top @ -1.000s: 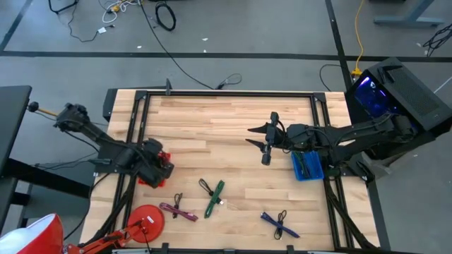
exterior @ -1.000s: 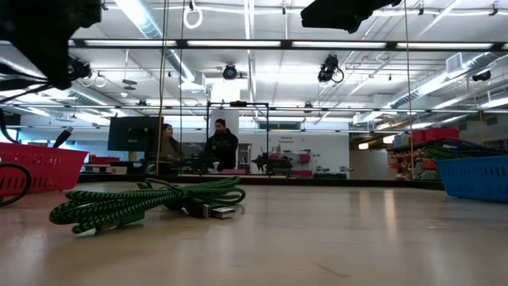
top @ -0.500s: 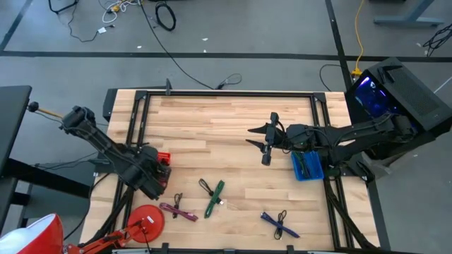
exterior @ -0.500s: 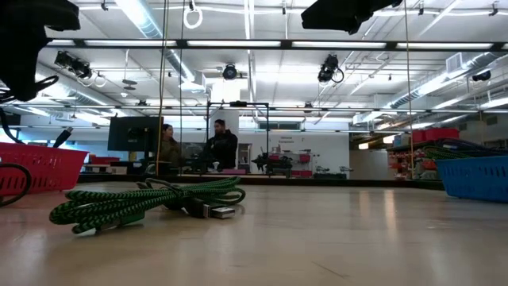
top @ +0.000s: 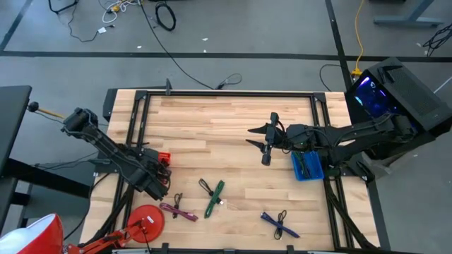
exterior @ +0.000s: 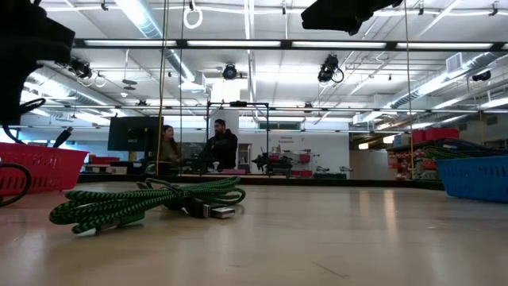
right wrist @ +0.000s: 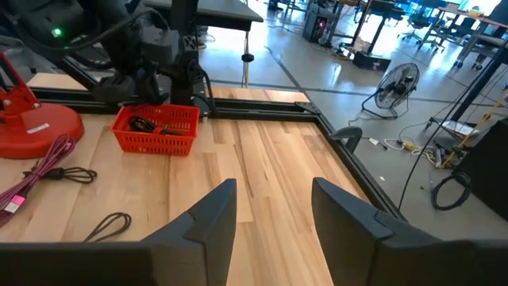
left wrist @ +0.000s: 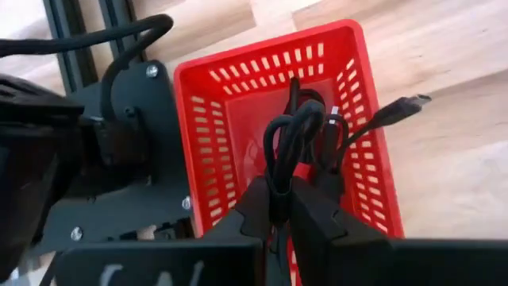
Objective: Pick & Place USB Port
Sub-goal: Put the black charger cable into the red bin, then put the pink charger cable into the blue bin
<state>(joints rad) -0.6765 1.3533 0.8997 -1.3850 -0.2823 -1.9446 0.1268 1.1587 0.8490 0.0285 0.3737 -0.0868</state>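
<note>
The left gripper hangs over the red basket at the left edge of the wooden surface. Its fingers are closed on a black USB cable, a looped bundle that rises just ahead of the fingertips, with one plug end sticking out past the basket's right wall. The basket lies directly beyond the fingers, and some dark cable ends show inside it close to the held bundle.

The right gripper waits above the middle of the surface with its fingers spread apart and nothing between them. The blue basket sits just behind that gripper, toward the right edge, with dark and green cables inside; how many cannot be told.

Three cables lie loose on the surface, all well ahead of the left fingers: one pink cable, one green cable and one blue cable. The pink and green ones lie just beside each other.

There are two baskets in all, one red and one blue. A red round base stands at the near left corner.
</note>
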